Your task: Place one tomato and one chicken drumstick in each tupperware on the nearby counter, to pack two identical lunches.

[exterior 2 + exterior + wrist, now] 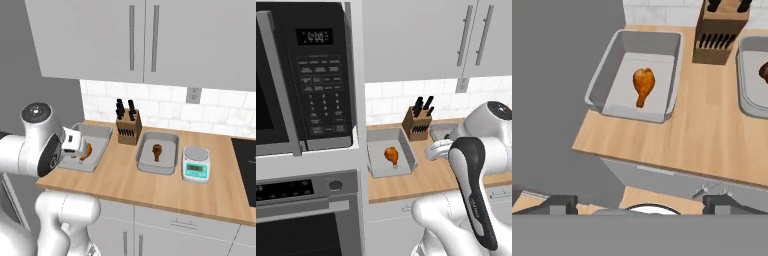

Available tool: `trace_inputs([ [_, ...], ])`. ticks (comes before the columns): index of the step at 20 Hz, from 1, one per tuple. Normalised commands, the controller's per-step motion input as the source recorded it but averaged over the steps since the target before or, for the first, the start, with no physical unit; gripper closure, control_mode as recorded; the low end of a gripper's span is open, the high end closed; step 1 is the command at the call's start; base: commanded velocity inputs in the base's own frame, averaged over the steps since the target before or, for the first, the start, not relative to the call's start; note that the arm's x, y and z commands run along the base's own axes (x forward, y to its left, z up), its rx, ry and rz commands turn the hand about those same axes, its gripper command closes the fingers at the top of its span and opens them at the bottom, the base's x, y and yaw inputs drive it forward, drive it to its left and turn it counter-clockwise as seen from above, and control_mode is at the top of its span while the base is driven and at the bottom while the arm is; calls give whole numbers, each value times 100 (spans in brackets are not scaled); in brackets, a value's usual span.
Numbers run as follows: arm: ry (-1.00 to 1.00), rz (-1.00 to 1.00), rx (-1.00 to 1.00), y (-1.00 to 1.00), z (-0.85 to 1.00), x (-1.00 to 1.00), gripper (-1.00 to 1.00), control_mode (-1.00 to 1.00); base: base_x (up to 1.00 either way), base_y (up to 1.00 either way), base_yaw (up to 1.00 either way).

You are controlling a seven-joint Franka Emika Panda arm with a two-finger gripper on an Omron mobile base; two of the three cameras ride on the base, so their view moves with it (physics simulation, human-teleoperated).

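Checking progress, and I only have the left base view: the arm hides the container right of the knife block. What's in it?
Observer: The right tupperware holds one chicken drumstick and no tomato.
Operator: Anything beyond it?
Observer: A small kitchen scale stands just to its right, apart from its rim.
Operator: Is the claw carrying anything?
Observer: No. In the hand view the claw is open, its fingertips wide apart with nothing between them.
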Motion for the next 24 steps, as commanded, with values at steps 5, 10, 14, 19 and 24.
trace_inputs([
  [5, 1, 4, -2, 0, -19, -8, -100, 100, -40, 0, 23],
  [10, 0, 0, 0, 0, 0, 0, -100, 100, -73, 2, 54],
  [14, 0, 0, 0, 0, 0, 0, -100, 100, -58, 32, 65],
  [19, 0, 0, 0, 0, 0, 0, -100, 100, -31, 77, 74],
  [24, 0, 0, 0, 0, 0, 0, -100, 100, -11, 62, 79],
])
